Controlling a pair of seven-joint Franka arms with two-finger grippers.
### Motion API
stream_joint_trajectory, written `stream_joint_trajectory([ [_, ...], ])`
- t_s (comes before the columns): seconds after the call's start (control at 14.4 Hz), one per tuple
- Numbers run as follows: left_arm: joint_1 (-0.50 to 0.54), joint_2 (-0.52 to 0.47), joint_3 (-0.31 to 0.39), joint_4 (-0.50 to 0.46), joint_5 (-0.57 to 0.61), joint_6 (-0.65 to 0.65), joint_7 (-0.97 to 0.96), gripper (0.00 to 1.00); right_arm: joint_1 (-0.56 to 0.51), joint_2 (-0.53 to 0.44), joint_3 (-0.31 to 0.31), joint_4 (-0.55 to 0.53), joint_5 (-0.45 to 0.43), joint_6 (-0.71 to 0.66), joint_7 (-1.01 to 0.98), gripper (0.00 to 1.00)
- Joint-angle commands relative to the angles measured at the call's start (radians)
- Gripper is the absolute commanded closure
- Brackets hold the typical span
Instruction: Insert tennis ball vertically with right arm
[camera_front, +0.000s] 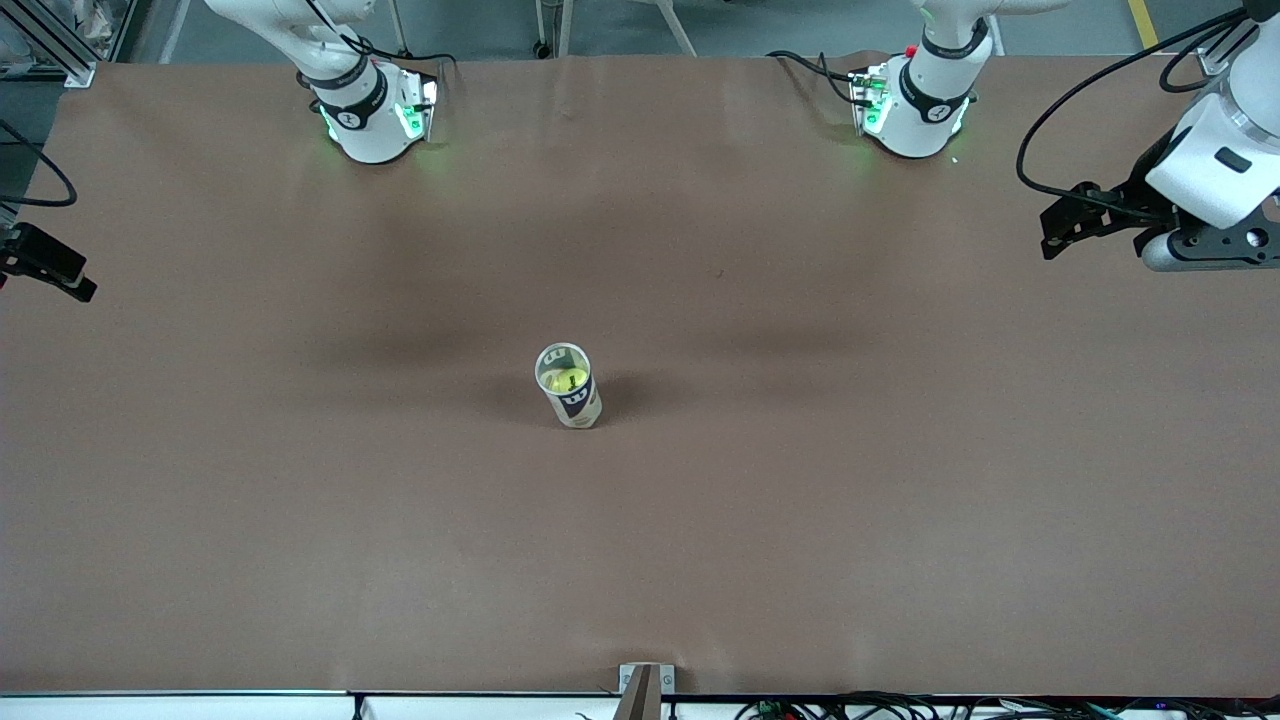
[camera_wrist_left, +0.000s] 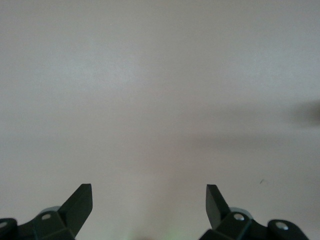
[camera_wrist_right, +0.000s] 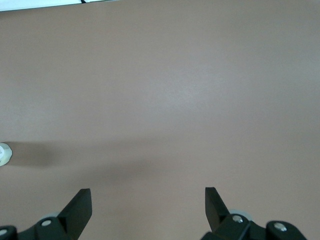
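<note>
A clear tennis ball tube (camera_front: 577, 403) with a dark label stands upright in the middle of the brown table (camera_front: 300, 450). A yellow-green tennis ball (camera_front: 565, 379) shows inside it through the open top. My right gripper (camera_front: 58, 272) hangs at the right arm's end of the table, far from the tube; the right wrist view shows it (camera_wrist_right: 148, 190) open and empty over bare table. My left gripper (camera_front: 1062, 225) is up at the left arm's end; the left wrist view shows it (camera_wrist_left: 149, 186) open and empty.
A small pale round edge (camera_wrist_right: 3, 153) shows at the border of the right wrist view; I cannot tell what it is. A metal bracket (camera_front: 645, 685) sits at the table's edge nearest the front camera.
</note>
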Motion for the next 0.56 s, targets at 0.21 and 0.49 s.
stream_joint_trajectory([
  [0.21, 0.009, -0.003, -0.001, 0.014, -0.008, 0.012, 0.009, 0.00, -0.017, 0.004, 0.014, 0.006, 0.001, 0.003, -0.003, 0.00],
  [0.49, 0.018, 0.000, 0.000, 0.029, -0.004, 0.011, 0.043, 0.00, -0.015, 0.004, 0.015, 0.006, 0.001, 0.003, -0.003, 0.00],
])
